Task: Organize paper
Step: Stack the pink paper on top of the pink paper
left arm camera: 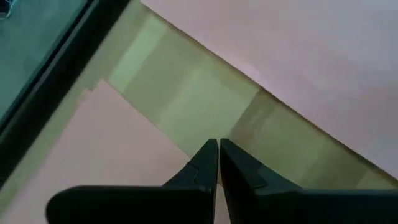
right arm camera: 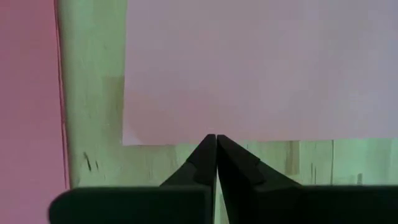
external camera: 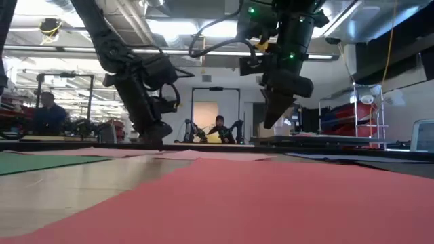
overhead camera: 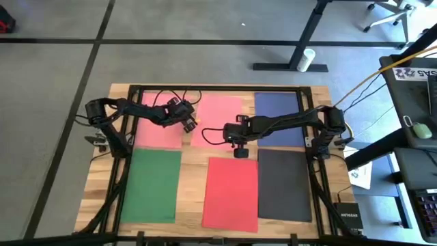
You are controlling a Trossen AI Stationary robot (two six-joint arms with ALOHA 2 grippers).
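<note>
Cataloguing six sheets of paper [overhead camera: 231, 191] spread flat on the table [overhead camera: 194, 171], we note both the left end effector [overhead camera: 189, 124] and the right end effector [overhead camera: 240, 152] pressed together, empty, near the pink sheets [overhead camera: 220, 117]; gathering seems barely started, and next calls for catching an edge.

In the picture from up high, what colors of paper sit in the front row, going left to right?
green paper → red paper → dark grey paper

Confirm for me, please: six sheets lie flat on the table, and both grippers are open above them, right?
Not quite: the left gripper and right gripper are both shut, fingertips together, as each wrist view shows. The six sheets do lie flat on the table.
</note>
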